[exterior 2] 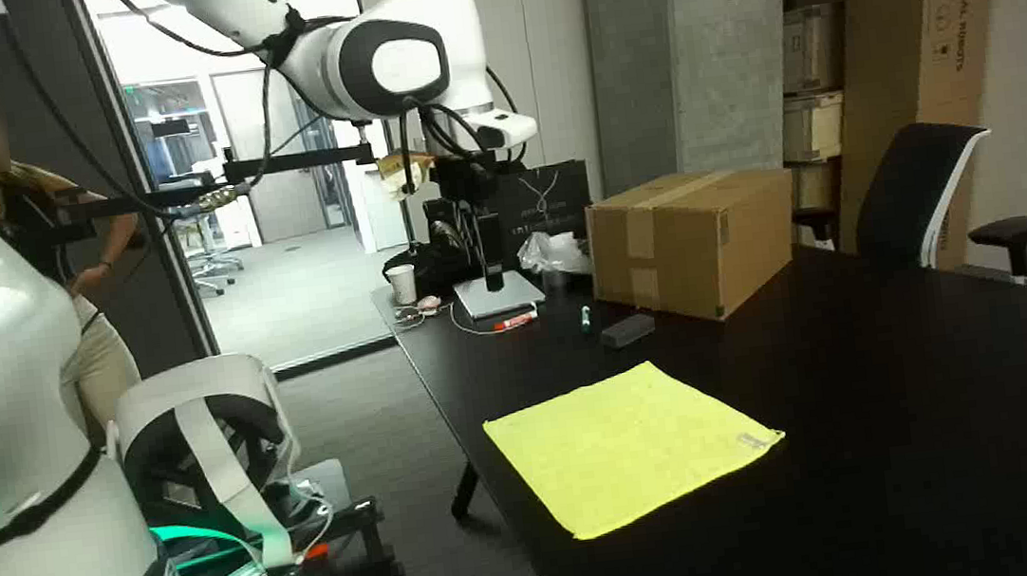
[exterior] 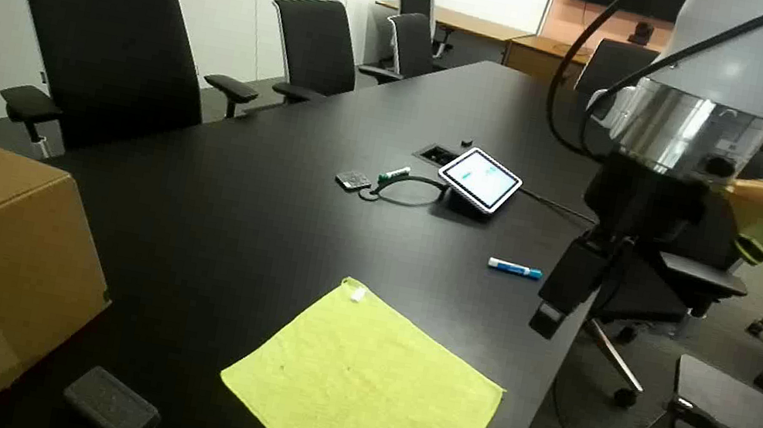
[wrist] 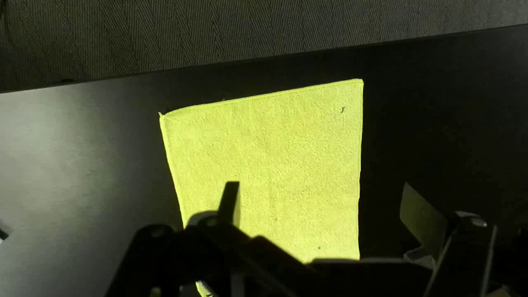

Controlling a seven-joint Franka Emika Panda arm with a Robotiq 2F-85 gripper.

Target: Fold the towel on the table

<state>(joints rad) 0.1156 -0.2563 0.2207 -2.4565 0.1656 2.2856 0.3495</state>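
The yellow-green towel (exterior: 362, 391) lies flat and spread out on the black table (exterior: 227, 242), with a small white tag at one corner. It also lies flat in an exterior view (exterior 2: 635, 447) and in the wrist view (wrist: 268, 156), where the gripper hides its lower part. My gripper (wrist: 324, 198) is open and empty, its two fingers wide apart. It hangs above the table, apart from the towel. In the wrist view one finger overlaps the towel and the other overlaps dark table beyond its right edge. The gripper also shows in both exterior views (exterior: 550, 318) (exterior 2: 493, 276).
A cardboard box (exterior 2: 690, 245) and a dark eraser block (exterior 2: 628, 330) stand near the towel. A blue marker (exterior: 515, 269), a tablet (exterior: 482, 179) and a green marker (exterior: 395, 174) lie farther along. A red marker (exterior 2: 515, 321) and cup (exterior 2: 402, 285) sit near the table's end.
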